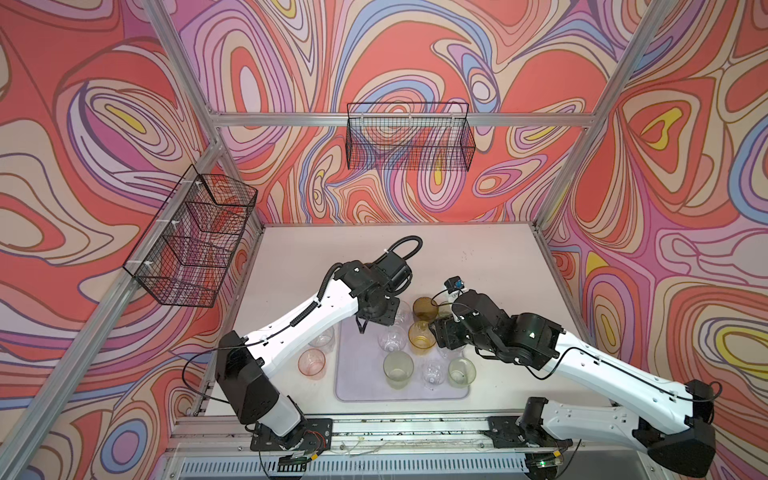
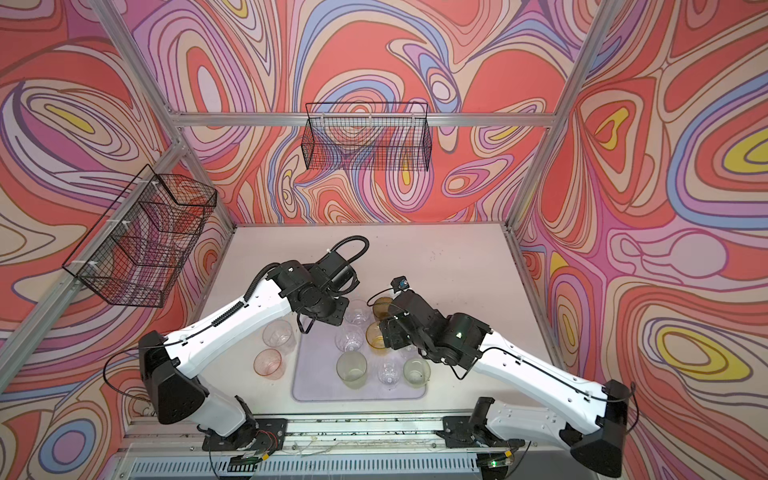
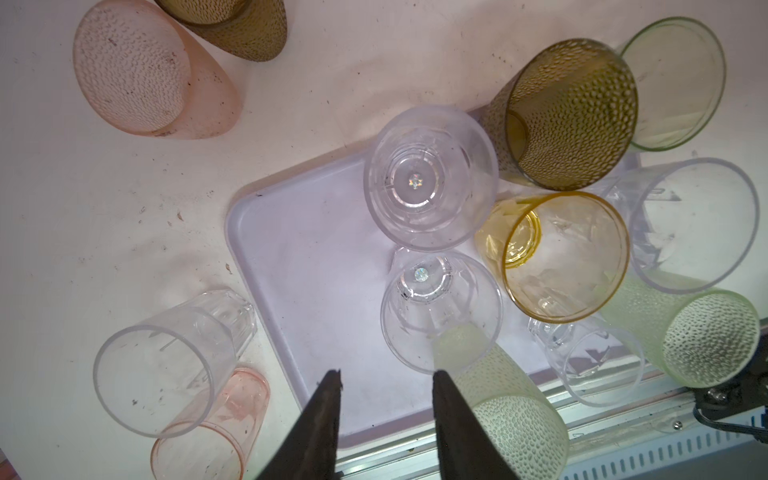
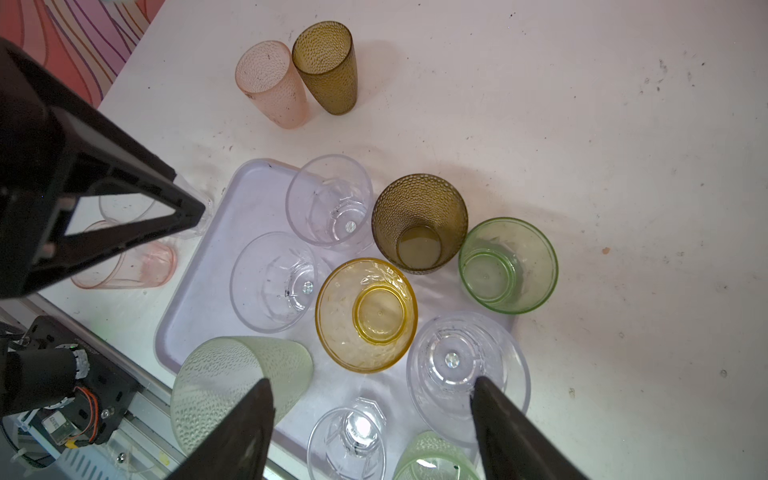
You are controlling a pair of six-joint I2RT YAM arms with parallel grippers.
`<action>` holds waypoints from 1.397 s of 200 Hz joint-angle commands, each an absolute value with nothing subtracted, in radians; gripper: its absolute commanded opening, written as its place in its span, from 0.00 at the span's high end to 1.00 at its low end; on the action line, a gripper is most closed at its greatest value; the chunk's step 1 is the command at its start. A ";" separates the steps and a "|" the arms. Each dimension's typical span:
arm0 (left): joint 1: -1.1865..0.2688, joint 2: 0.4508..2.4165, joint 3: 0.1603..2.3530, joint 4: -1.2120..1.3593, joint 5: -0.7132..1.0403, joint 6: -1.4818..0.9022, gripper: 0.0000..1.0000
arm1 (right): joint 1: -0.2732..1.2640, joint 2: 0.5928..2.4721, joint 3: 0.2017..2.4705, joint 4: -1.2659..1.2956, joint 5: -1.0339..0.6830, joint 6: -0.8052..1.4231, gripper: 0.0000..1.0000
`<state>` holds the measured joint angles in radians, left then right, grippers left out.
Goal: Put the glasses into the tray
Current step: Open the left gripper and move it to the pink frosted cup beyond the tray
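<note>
Moved left gripper parted and empty over bare floor of the lilac tray, probably to line up on the clear tumbler and pink tumbler standing off-tray at nine o'clock. Poised right gripper wide, empty, above the amber tumbler, already on the tray.

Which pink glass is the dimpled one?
The pink glass standing beside an olive glass, both well clear of the tray. The other pink glass, next to the tray's side, has plain walls.
</note>
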<state>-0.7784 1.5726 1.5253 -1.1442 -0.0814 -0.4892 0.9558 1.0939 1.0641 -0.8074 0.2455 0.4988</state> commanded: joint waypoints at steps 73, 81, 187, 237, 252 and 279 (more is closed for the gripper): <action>-0.577 1.594 1.540 -1.088 -0.030 -0.368 0.58 | 0.952 1.153 1.122 -0.790 0.217 0.433 0.22; -0.558 1.602 1.543 -1.085 -0.018 -0.367 0.59 | 0.952 1.153 1.121 -0.787 0.215 0.432 0.22; -0.359 1.719 1.550 -0.987 -0.002 -0.357 0.57 | 0.952 1.182 1.147 -0.801 0.225 0.402 0.21; -0.297 1.763 1.561 -0.956 0.010 -0.345 0.56 | 0.951 1.184 1.144 -0.805 0.218 0.412 0.21; -0.286 1.790 1.575 -0.960 0.011 -0.342 0.56 | 0.951 1.183 1.143 -0.804 0.219 0.413 0.21; -0.272 1.815 1.579 -0.940 0.014 -0.351 0.56 | 0.952 1.185 1.142 -0.799 0.214 0.420 0.21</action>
